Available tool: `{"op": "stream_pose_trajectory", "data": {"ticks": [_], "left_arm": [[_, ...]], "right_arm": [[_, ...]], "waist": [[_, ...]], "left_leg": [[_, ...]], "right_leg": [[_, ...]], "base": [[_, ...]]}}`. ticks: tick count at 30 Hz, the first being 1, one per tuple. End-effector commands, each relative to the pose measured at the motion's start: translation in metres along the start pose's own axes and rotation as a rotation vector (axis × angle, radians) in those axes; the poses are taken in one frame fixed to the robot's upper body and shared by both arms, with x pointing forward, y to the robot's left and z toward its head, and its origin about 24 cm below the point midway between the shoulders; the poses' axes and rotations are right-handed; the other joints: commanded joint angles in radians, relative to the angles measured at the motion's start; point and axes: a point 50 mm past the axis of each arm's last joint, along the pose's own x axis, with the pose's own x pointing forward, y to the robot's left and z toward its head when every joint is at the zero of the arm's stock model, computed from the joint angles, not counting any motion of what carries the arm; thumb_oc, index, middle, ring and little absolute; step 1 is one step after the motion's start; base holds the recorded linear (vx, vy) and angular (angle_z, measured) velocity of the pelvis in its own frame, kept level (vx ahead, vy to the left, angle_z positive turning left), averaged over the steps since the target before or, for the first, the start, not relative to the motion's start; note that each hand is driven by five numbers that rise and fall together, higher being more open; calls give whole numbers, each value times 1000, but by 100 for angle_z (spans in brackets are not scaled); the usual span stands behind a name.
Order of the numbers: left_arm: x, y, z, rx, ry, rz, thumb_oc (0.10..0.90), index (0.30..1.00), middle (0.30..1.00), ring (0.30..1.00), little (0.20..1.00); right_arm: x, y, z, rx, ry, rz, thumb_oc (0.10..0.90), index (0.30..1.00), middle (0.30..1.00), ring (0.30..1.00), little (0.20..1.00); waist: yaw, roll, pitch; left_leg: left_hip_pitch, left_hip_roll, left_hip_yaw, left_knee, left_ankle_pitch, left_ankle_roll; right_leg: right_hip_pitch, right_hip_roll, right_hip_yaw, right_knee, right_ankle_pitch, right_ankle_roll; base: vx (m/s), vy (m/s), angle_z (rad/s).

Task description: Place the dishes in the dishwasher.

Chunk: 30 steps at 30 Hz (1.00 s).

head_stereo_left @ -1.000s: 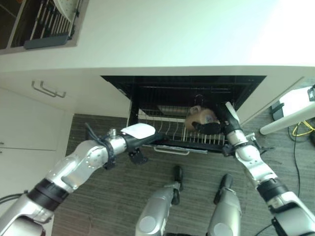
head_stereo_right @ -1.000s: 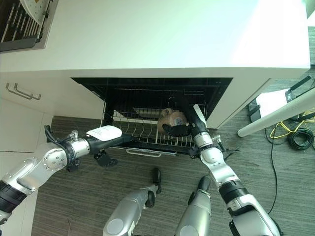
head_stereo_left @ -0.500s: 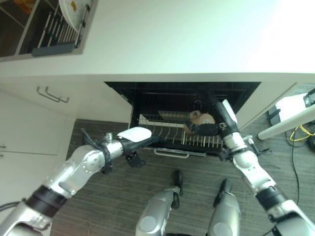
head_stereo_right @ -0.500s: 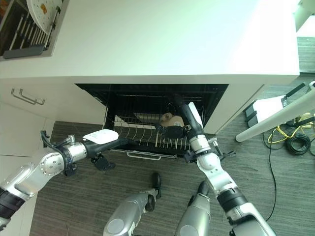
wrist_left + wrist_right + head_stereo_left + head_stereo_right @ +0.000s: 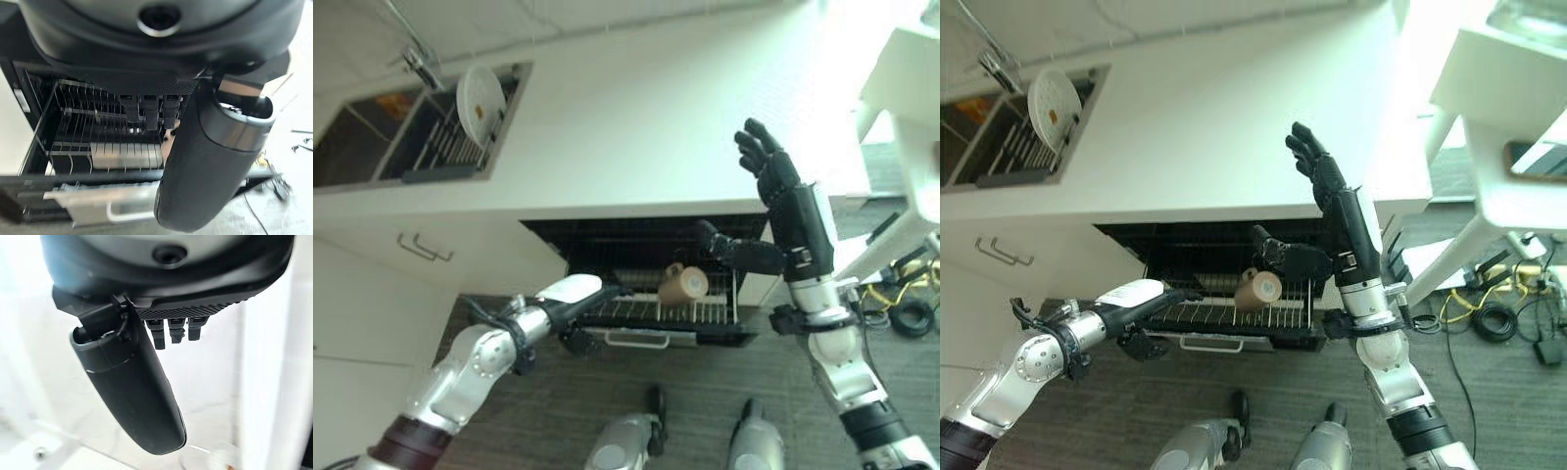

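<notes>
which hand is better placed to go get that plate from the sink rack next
Right, probably. The right hand is open, empty and raised above the counter, level with the plate. The left hand is low at the dishwasher rack.

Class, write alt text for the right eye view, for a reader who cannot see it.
A tan mug lies on its side in the pulled-out dishwasher rack under a white counter. The right hand is raised open above the counter; the left hand reaches toward the rack. A plate stands in the sink.
</notes>
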Motion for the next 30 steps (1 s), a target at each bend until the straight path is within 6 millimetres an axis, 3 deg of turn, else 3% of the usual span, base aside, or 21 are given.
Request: {"op": "stream_pose_trajectory", "data": {"ticks": [1, 6, 8, 10, 12, 13, 14, 16, 18, 20, 21, 23, 26, 28, 30], "left_arm": [[-7, 31, -5, -79, 2, 304, 800, 900, 900, 900, 900], [-27, 24, -28, -292, 68, 545, 800, 900, 900, 900, 900], [-47, 11, -47, -451, 144, 688, 800, 900, 900, 900, 900], [-53, 4, -54, -497, 177, 718, 800, 900, 900, 900, 900], [-63, -5, -66, -579, 209, 763, 800, 900, 900, 900, 900], [-64, -10, -69, -667, 184, 764, 800, 900, 900, 900, 900], [-63, -12, -68, -725, 162, 764, 800, 900, 900, 900, 900], [-55, -17, -61, -862, 25, 651, 800, 900, 900, 900, 900], [-47, -20, -49, -889, -64, 550, 800, 900, 900, 900, 900], [-45, -21, -37, -907, -136, 483, 800, 900, 900, 900, 900], [-44, -21, -32, -911, -156, 484, 800, 900, 900, 900, 900], [-44, -18, -30, -902, -155, 523, 800, 900, 900, 900, 900], [-44, -15, -31, -883, -158, 567, 800, 900, 900, 900, 900], [-43, -10, -29, -862, -149, 604, 800, 900, 900, 900, 900], [-45, -6, -33, -856, -125, 642, 800, 900, 900, 900, 900]], "right_arm": [[7, -3, 23, 106, -164, -36, 800, 900, 900, 900, 900], [-5, -18, 25, 85, -141, -74, 800, 900, 900, 900, 900], [-15, -39, 26, 39, -109, -137, 800, 900, 900, 900, 900], [-18, -46, 27, 26, -93, -170, 800, 900, 900, 900, 900], [-18, -53, 24, 36, -69, -208, 800, 900, 900, 900, 900], [-17, -55, 22, 79, -62, -237, 800, 900, 900, 900, 900], [-17, -55, 22, 104, -59, -252, 800, 900, 900, 900, 900], [-22, -58, 20, 116, -56, -326, 800, 900, 900, 900, 900], [-32, -64, 19, 145, -46, -404, 800, 900, 900, 900, 900], [-41, -68, 18, 155, -42, -450, 800, 900, 900, 900, 900], [-45, -69, 19, 127, -36, -452, 800, 900, 900, 900, 900], [-51, -76, 17, 129, -29, -481, 800, 900, 900, 900, 900], [-55, -83, 18, 132, -40, -503, 800, 900, 900, 900, 900], [-57, -83, 20, 130, -49, -507, 800, 900, 900, 900, 900], [-55, -81, 19, 140, -51, -508, 800, 900, 900, 900, 900]], "waist": [[30, -45, -100], [41, -67, -113], [48, -84, -109], [56, -95, -101], [74, -116, -82], [69, -121, -74], [63, -119, -73], [36, -105, -77], [24, -109, -78], [14, -116, -73], [7, -125, -71], [-4, -131, -74], [-18, -122, -88], [-15, -100, -93], [1, -92, -106]], "left_leg": [[-2, 77, -21, 138, -225, -21], [3, 96, -56, 138, -211, -28], [10, 100, -65, 138, -182, -41], [20, 101, -78, 138, -143, -53], [39, 70, -128, 138, -93, -50], [59, 71, -113, 138, -94, -44], [64, 67, -110, 138, -118, -38], [71, 27, -116, 138, -229, 8], [73, -6, -133, 138, -262, 29], [83, -44, -147, 138, -295, 53], [89, -62, -138, 138, -314, 61], [91, -72, -110, 138, -328, 79], [70, -63, -86, 138, -318, 96], [54, -50, -73, 138, -315, 122], [32, -48, -66, 138, -295, 139]], "right_leg": [[26, -63, -4, -10, -68, 82], [45, -11, 4, -10, -91, 49], [57, 21, 6, -10, -104, 23], [64, 27, 13, -10, -105, 17], [57, 13, 47, -10, -95, 9], [56, 2, 60, -10, -92, 8], [53, -3, 66, -10, -86, 12], [44, -14, 110, -10, -68, 39], [25, -15, 131, -10, -42, 60], [-34, -42, 146, -10, 25, 85], [-84, -65, 138, -10, 78, 102], [-135, -61, 109, -10, 122, 111], [-103, -6, 86, -10, 116, 91], [-7, 37, 48, -10, 107, 69], [54, 50, 22, -10, 59, 43]], "base": [[4, -227, -5], [6, -203, -2], [-12, -182, 7], [-29, -49, 11], [-192, 132, -1], [-291, 310, -10], [-265, 437, -3], [-240, 517, 30], [-167, 307, -2], [-185, 245, -25], [-219, 232, -41], [-247, 167, -72], [-221, 65, -108], [-237, 8, -56], [-189, -132, -63]]}}
